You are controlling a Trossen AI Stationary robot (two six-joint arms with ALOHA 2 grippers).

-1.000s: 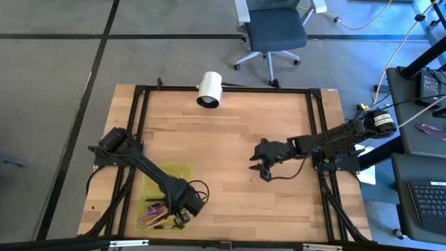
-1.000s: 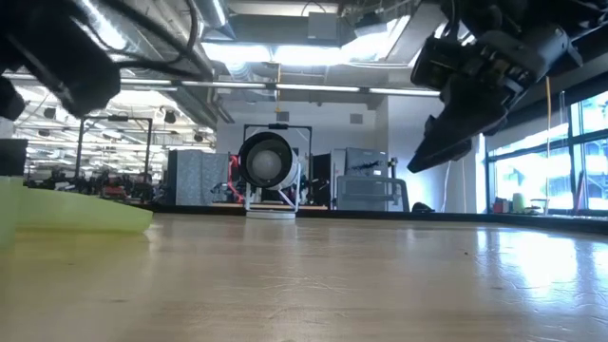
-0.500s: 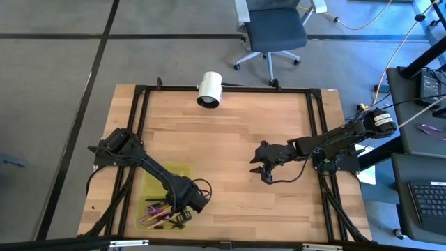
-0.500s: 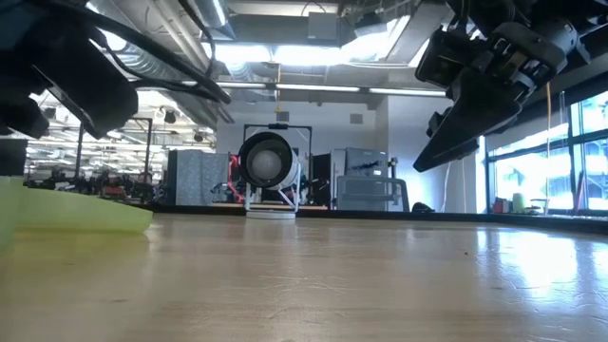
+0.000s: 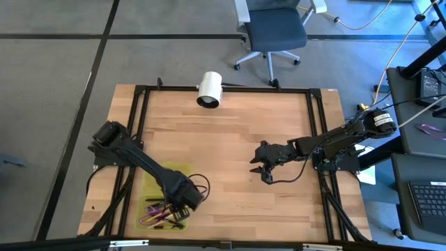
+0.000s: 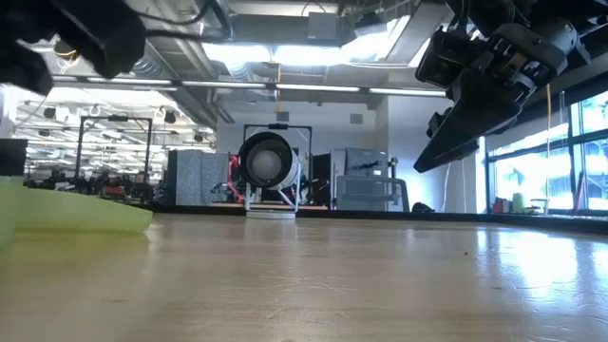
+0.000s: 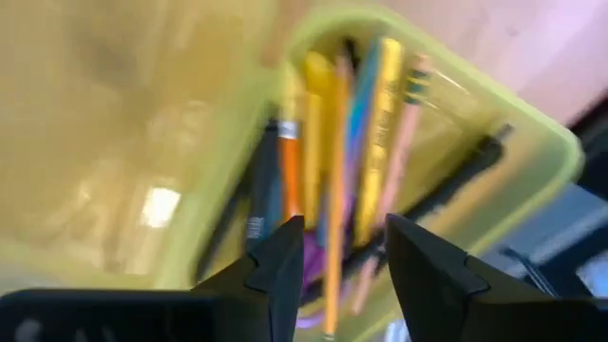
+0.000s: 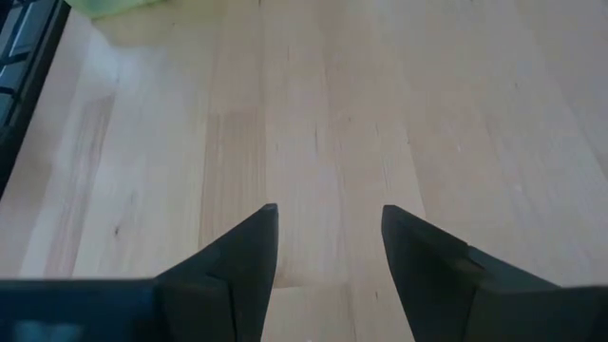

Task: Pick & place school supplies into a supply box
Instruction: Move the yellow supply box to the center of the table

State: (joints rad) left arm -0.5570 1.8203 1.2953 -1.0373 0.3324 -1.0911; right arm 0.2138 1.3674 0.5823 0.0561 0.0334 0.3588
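The supply box [image 5: 167,174], translucent yellow-green, lies opened at the table's near left; its edge shows in the low view [image 6: 76,214]. In its near half lie several pens and pencils [image 7: 366,142] side by side, yellow, orange, blue and black, with the purple-handled scissors [image 5: 155,217]. My left gripper [image 7: 344,261] hangs open over that half [image 5: 178,209], pointing steeply down, nothing between its fingers. My right gripper [image 5: 259,169] hovers open above bare wood right of the table's middle [image 8: 328,247].
A white cylinder [image 5: 209,89] lies at the table's far edge, and shows end-on in the low view [image 6: 269,166]. A black frame [image 5: 315,125] runs round the tabletop. Bare wood stretches between the box and my right gripper.
My left gripper has risen above the near half of the supply box and drawn slightly toward the table's far left. The pens and scissors stay lying in the box. My right arm has kept still.
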